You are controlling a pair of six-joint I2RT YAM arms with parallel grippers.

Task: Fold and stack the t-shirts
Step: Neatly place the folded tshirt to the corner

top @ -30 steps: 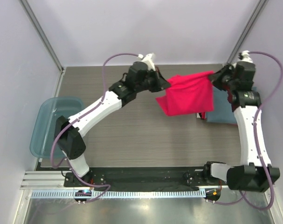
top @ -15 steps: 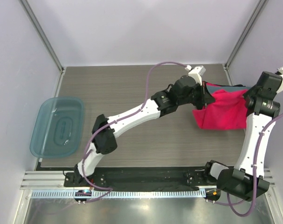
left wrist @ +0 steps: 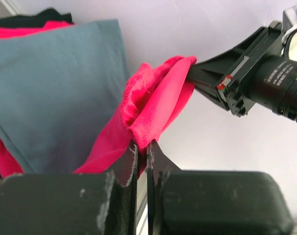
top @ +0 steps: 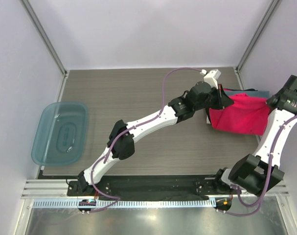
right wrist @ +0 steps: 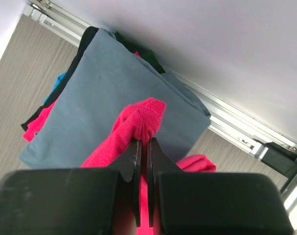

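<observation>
Slung folded between the two pincers as a pink-red tee [top: 239,115], pinched at one top corner by the left gripper [top: 221,101] and at the other by the right gripper [top: 274,100], both clamped tight on bunched cloth with no gap showing. Carried rightward over the last second, from mid-table to over the stack [top: 251,91], and brought lower in the last half second. Now draping below and between the fingertips, apparently settling onto the blue-grey tee [left wrist: 55,83] just beneath them. Under that, red cloth and a black tee edge [left wrist: 48,13] peeking out beyond the left pincer. Judged as the placing step nearly done: fold finished, only release and withdrawal left for this shirt. Worth watching for the corners dragging askew on letting go. Well off to the left of both pincers, a translucent bin [top: 40,122] on the table [top: 138,93].
</observation>
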